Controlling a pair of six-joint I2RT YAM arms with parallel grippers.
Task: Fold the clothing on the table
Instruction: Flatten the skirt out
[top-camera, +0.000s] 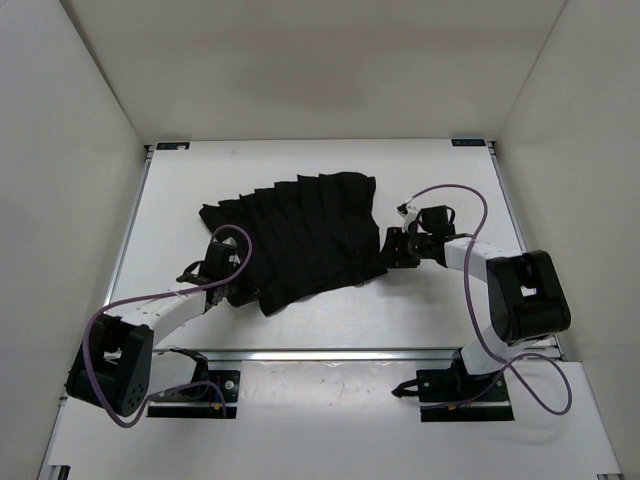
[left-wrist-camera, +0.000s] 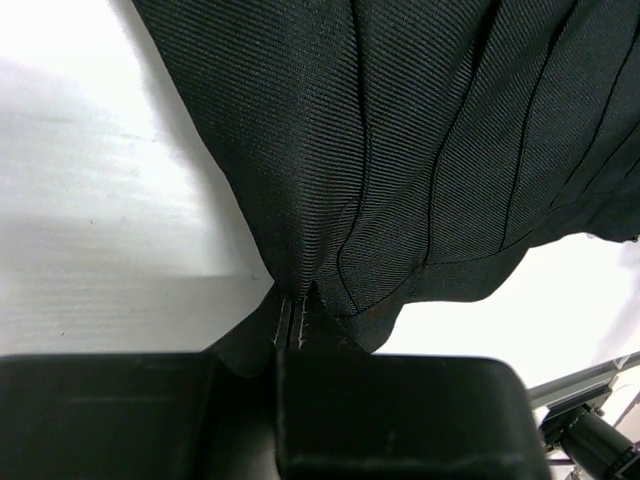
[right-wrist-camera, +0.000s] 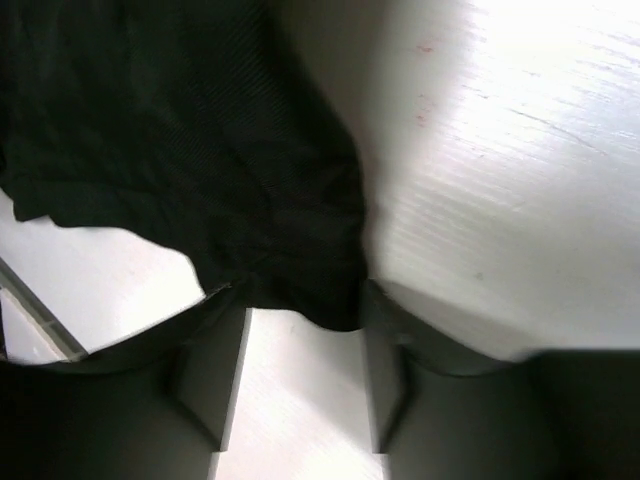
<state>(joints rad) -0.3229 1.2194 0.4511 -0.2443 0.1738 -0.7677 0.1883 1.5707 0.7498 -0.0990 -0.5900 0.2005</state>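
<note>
On the table (top-camera: 400, 320), the clothing (top-camera: 300, 235) lies fanned, black, pleated.

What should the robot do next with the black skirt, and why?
Probably close the right gripper on the clothing. Its jaws stand open with the fabric's edge lying between them, while the left gripper is shut on the other side. Both sides likely need holding before a fold.
</note>
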